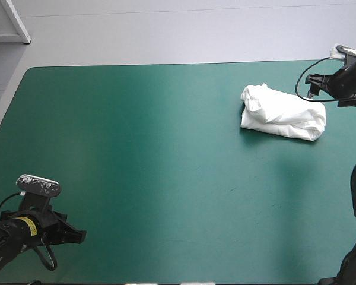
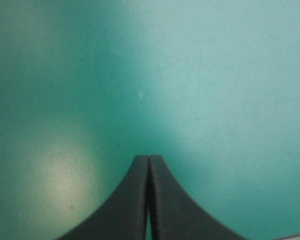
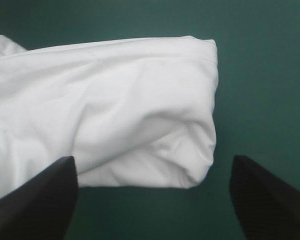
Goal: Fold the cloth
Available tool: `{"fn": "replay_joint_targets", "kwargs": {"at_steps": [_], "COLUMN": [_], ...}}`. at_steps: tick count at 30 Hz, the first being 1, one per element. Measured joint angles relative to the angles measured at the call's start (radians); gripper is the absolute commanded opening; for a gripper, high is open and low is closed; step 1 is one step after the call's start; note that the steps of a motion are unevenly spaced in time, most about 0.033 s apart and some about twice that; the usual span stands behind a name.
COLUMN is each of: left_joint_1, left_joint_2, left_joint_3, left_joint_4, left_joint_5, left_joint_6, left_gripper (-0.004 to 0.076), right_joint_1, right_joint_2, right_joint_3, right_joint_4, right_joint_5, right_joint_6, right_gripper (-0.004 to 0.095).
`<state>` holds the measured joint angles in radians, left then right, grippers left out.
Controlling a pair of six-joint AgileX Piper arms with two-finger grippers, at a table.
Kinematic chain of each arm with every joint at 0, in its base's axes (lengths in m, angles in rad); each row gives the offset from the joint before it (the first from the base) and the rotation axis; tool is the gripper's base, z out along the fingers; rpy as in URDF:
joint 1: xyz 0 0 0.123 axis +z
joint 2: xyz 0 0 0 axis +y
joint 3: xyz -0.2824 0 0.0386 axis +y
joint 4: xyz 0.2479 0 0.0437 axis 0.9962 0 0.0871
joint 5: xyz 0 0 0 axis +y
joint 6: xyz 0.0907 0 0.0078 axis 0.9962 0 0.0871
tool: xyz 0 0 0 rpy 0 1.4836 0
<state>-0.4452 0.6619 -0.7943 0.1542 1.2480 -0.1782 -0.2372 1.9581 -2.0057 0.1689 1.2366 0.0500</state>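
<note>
The right claw (image 3: 152, 159) is released, its black fingers wide apart. The white T-shirt (image 3: 115, 100), a folded bundle, lies just ahead of it, one end reaching toward the gap between the fingers. The left claw (image 2: 148, 159) is clenched into a pointed arch over the teal-green cover (image 2: 215, 75), well apart from the T-shirt, which lies near the desk's (image 1: 166, 154) far right corner.
</note>
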Motion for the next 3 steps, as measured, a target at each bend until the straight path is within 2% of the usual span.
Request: {"fn": "replay_joint_targets", "kwargs": {"at_steps": [3], "left_joint_1": [0.0], "left_joint_2": [-0.009], "left_joint_3": [0.0], "left_joint_4": [0.018], "left_joint_5": [-0.068], "left_joint_6": [0.0], "left_gripper": [-0.0008], "right_joint_1": [0.0], "right_joint_2": [-0.128], "right_joint_3": [0.098], "right_joint_4": [0.002], "right_joint_5": [0.001], "right_joint_6": [-0.029], "right_gripper": [0.0035]}}
